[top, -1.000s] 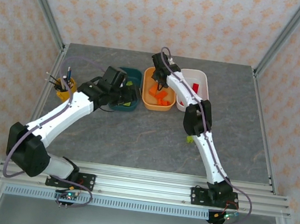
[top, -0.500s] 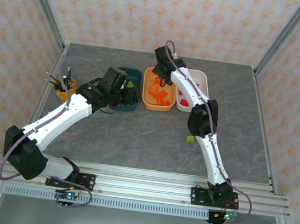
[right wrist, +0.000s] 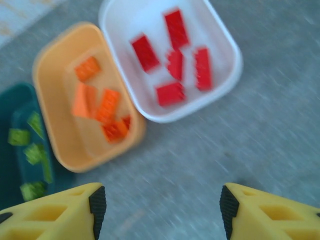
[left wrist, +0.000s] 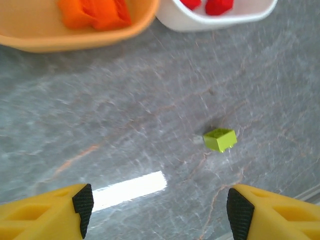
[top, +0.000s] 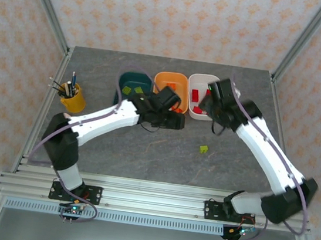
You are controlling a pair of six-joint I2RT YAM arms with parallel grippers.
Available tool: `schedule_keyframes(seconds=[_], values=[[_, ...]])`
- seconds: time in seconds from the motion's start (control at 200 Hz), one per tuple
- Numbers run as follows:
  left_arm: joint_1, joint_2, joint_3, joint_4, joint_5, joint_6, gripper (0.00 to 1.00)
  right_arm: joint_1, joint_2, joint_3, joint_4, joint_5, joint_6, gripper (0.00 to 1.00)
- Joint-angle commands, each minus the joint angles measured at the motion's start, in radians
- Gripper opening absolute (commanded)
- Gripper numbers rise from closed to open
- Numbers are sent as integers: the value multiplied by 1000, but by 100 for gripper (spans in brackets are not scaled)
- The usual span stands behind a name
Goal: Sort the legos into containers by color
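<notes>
The left claw, apart and empty, should centre over the lime green lego ahead and right of it, then drop squarely astride it.

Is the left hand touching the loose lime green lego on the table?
Apart. The left wrist view shows bare table between the open left hand and the lime green lego.

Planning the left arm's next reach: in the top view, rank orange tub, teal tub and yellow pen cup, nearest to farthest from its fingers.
From the left fingers:
1. Orange tub, just beyond them.
2. Teal tub, farther left at the back.
3. Yellow pen cup, far left.
</notes>
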Motion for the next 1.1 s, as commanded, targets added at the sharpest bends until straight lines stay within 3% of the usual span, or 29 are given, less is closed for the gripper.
schedule_keyframes(seconds=[0.0, 0.175, 0.32, 0.711, 1.096], values=[[-63, 92, 98, -65, -26, -79, 74, 1, -155, -129, -151, -17, 66, 63], [-149, 302, 300, -207, -88, -212, 76, 1, -403, -261, -330, -59, 138, 65], [-206, 437, 459, -288, -110, -291, 78, 1, -515, -286, -445, -71, 167, 68], [-216, 685, 722, -363, -94, -362, 77, 1, -619, -300, -519, -96, 229, 68], [-215, 797, 817, -313, -94, -363, 61, 1, -620, -309, -498, -111, 206, 67]])
